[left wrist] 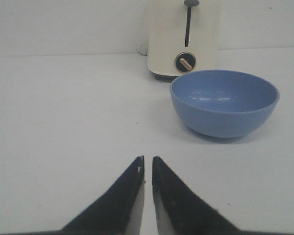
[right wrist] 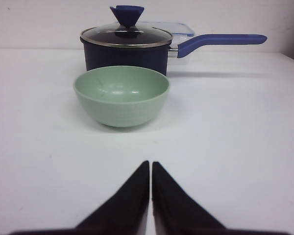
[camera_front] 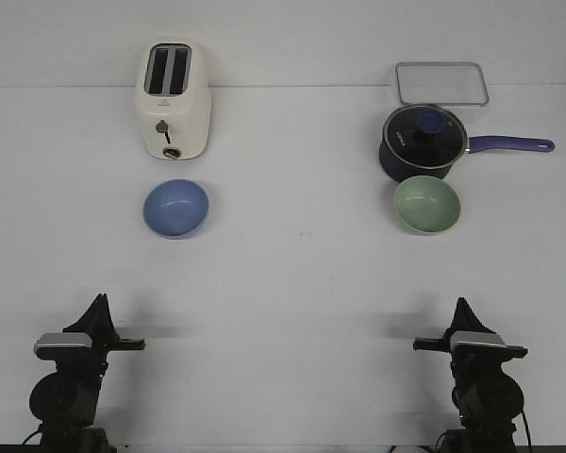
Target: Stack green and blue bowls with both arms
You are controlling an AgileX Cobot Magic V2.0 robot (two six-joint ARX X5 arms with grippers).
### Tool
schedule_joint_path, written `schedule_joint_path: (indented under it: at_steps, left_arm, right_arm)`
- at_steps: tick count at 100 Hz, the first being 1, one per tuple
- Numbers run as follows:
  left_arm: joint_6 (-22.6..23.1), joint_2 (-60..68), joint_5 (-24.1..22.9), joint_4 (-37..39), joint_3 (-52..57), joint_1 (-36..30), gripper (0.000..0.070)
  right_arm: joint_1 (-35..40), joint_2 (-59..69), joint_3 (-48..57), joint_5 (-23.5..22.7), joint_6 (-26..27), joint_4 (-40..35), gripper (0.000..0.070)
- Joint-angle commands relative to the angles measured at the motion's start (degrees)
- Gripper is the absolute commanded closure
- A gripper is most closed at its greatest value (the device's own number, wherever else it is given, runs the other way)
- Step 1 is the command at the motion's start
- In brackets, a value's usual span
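Note:
The blue bowl (camera_front: pixel 175 208) stands upright on the white table, left of centre, just in front of the toaster; it also shows in the left wrist view (left wrist: pixel 224 102). The green bowl (camera_front: pixel 427 204) stands upright on the right, touching or nearly touching the front of the saucepan; it also shows in the right wrist view (right wrist: pixel 121 95). My left gripper (camera_front: pixel 98 304) (left wrist: pixel 147 159) is shut and empty near the table's front left, well short of the blue bowl. My right gripper (camera_front: pixel 462 307) (right wrist: pixel 150 164) is shut and empty near the front right, well short of the green bowl.
A cream toaster (camera_front: pixel 173 99) stands behind the blue bowl. A dark blue saucepan (camera_front: pixel 423 142) with a glass lid stands behind the green bowl, its handle (camera_front: pixel 509 144) pointing right. A clear rectangular lid (camera_front: pixel 441 83) lies at the back right.

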Motion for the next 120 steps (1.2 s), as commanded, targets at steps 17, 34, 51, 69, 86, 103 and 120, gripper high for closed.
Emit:
schedule_joint_path:
  at_steps: [17,34,51,69,86,103,120]
  left_arm:
    - [-0.13,-0.07,0.09,0.57,-1.16,0.09,0.0688]
    - [-0.11,-0.07,0.09,0.59,-1.16,0.09,0.0688]
    - [-0.11,-0.07,0.09,0.57,-1.16,0.09,0.0688]
    - [-0.11,-0.07,0.09,0.59,-1.16,0.09,0.0688]
    - [-0.11,-0.07,0.09,0.57,-1.16,0.09,0.0688]
    - [-0.11,-0.07,0.09,0.59,-1.16,0.09,0.0688]
    - [-0.11,-0.07,0.09,0.59,-1.16,0.09,0.0688]
  right_arm:
    - [0.00,-0.04,-0.20,0.02,-0.66,0.61,0.0691]
    - [0.00,-0.04,-0.20,0.02,-0.66,0.61,0.0691]
    - [0.00,-0.04,-0.20,0.02,-0.66,0.61,0.0691]
    - [0.00,-0.04,-0.20,0.02,-0.66,0.61,0.0691]
    - [0.02,-0.04,-0.20,-0.20,-0.59,0.63,0.0691]
    - [0.04,-0.04,-0.20,-2.08,6.99,0.57,0.0691]
    - [0.04,-0.04,-0.20,-2.12,15.41,0.83,0.0691]
